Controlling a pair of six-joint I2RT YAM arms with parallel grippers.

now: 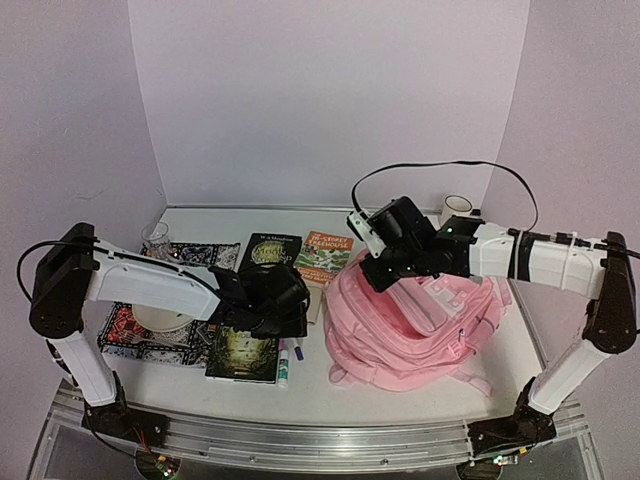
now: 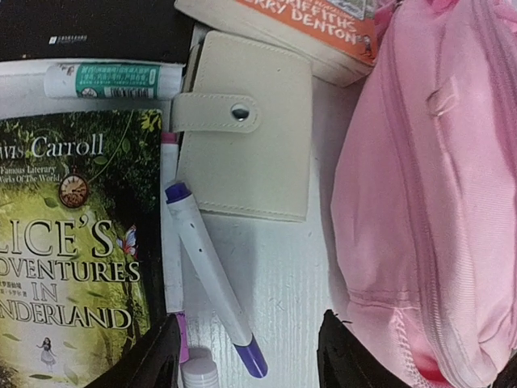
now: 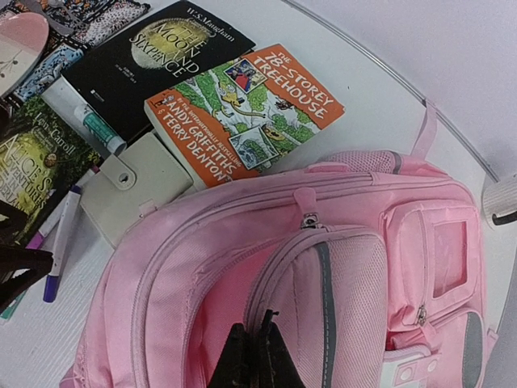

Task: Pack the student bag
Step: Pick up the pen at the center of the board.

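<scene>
bag [image 1: 420, 320] lies flat on the right half of the bench [image 1: 400, 400], front pockets up. Its long axis runs roughly from the bench middle toward the right edge. The right arm is nearer: right gripper [image 3: 252, 356] sits over the front pocket, jaws together. Can't tell if it has fabric or a zip pull pinched. The main compartment looks unzipped and open, so I'd guess the bag needs no opening before anything goes in.

3 books lie left of the bag: black book [image 3: 153, 48] and orange book [image 3: 242, 113] toward the far edge, Alice book [image 2: 65, 242] toward the near edge. wallet [image 2: 242, 137] lies between the books and the bag, snap flap shut. pen [image 2: 210, 267] lies just beside the Alice book on bare bench.

left gripper [image 2: 249, 339] hangs over the pen's near end, jaws apart, holding nothing. The pen's long axis runs roughly near-to-far, so the fingers would close across its width. The bag is near, directly to this gripper's right.

Likely next: drop, clamp the pen, carry it right. Risk: thin pen [image 2: 168, 242] lies tight against the Alice book, touching or nearly touching the pen, and could get caught too.
</scene>
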